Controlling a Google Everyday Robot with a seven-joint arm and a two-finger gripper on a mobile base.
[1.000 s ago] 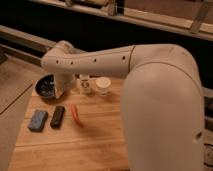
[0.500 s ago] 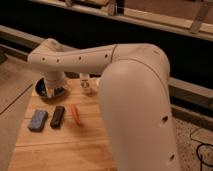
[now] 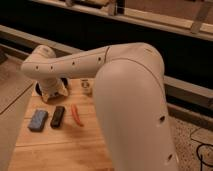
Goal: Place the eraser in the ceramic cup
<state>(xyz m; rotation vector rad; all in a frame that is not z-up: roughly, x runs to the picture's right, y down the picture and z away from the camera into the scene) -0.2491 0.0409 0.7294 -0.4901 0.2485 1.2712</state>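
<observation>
The black eraser lies on the wooden table between a blue block and a thin red-orange chili-like thing. My gripper hangs at the end of the big white arm, just behind and above the eraser and a little to its left, in front of the dark bowl. It holds nothing that I can see. The white ceramic cup is hidden behind my arm.
A dark shallow bowl sits behind the gripper, mostly covered by it. A small clear bottle stands right of it. The wooden table has its edge at the left. A dark ledge runs along the back.
My arm has swung to the left and now covers the cup. The gripper has moved to the left, nearer the eraser. The things on the table have not moved.
</observation>
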